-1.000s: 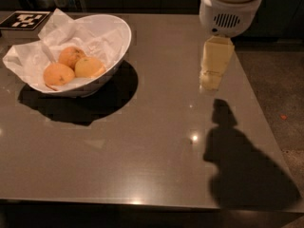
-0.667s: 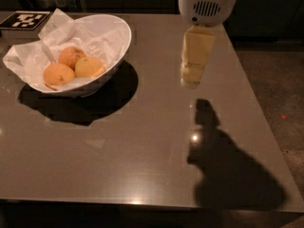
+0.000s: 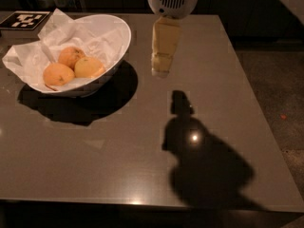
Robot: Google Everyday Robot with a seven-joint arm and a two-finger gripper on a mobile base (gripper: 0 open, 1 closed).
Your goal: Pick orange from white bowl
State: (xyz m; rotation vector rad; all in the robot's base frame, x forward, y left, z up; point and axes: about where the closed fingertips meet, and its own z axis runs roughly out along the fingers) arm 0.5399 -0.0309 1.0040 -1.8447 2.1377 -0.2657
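Observation:
The white bowl, lined with crumpled white paper, stands at the table's back left. In it lie three fruits: the paler yellow-orange orange at the front right, and two deeper-orange speckled fruits to its left and behind. My gripper hangs from the white wrist at the top middle, above the table and just right of the bowl's rim. It holds nothing that I can see.
A black-and-white marker tag lies at the table's back left corner. The arm's shadow falls on the dark table toward the front right. The table's right edge borders a speckled floor.
The gripper has moved left across the table, from the right side to just beside the bowl's right rim. The bowl and fruits have not moved.

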